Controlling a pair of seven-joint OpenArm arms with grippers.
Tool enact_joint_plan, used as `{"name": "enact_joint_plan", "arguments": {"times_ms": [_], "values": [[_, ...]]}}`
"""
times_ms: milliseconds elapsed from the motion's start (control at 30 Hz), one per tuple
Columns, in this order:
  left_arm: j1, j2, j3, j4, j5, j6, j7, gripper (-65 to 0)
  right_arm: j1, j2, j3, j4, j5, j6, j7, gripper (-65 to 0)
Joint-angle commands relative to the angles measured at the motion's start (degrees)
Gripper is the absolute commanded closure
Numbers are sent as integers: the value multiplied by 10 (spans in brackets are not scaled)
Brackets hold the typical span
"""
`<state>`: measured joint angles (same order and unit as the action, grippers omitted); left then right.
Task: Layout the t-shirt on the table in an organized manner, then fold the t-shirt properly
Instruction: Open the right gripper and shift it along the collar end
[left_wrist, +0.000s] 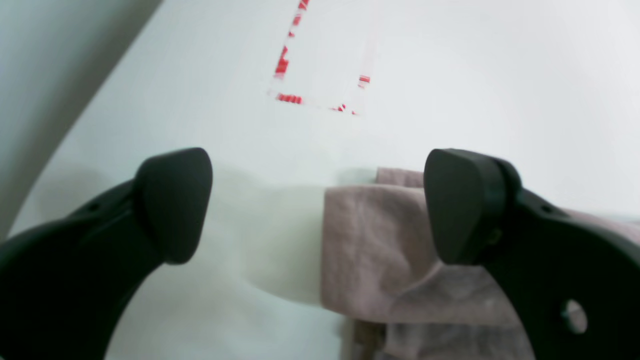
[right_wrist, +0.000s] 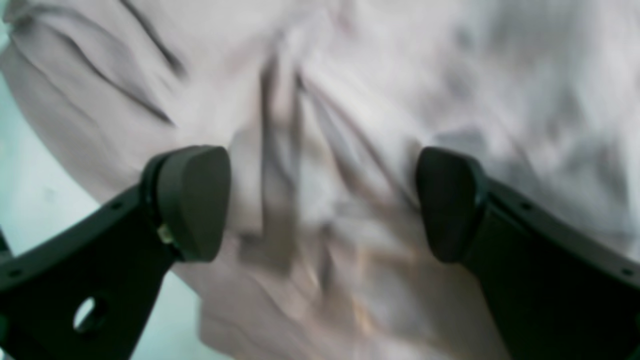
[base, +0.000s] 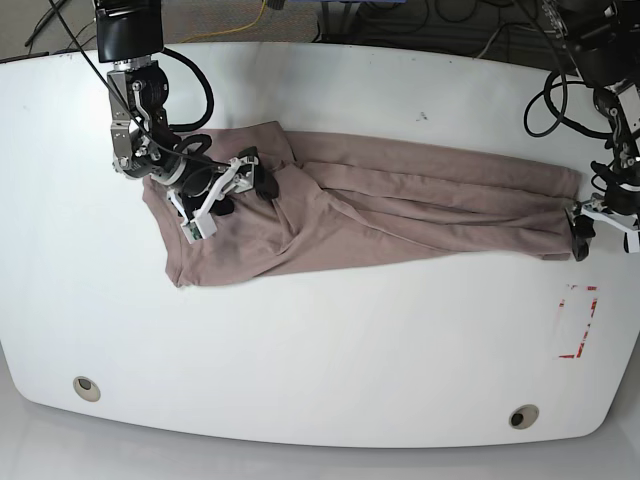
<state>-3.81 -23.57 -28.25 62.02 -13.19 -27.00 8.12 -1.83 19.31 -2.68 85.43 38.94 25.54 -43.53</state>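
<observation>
White table (base: 320, 360), one t-shirt (base: 400, 205), two grommet holes (base: 87, 388)

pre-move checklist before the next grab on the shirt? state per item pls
1. Left pincer open: ok, jaws wide, nothing between them.
2. Right pincer open: ok, jaws wide over the cloth.
3. Left pincer lined up on the t-shirt end: not ok, only one finger sits over the edge.
4. T-shirt laid flat: not ok, it lies bunched in long folds across the table.
5. T-shirt fully on the table: ok in the base view.
6. Red tape mark uncovered: ok, the cloth lies apart from it.
</observation>
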Motion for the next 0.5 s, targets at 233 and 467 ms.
{"name": "enact_joint_plan", "arguments": {"times_ms": [233,467], "values": [[-10,-13,13,9,-7,-1,-15,-650,-12,6,0,9,6,4,6,-430],[-10,-13,17,9,-7,-1,-15,-650,-14,6,0,9,6,4,6,-242]]}}
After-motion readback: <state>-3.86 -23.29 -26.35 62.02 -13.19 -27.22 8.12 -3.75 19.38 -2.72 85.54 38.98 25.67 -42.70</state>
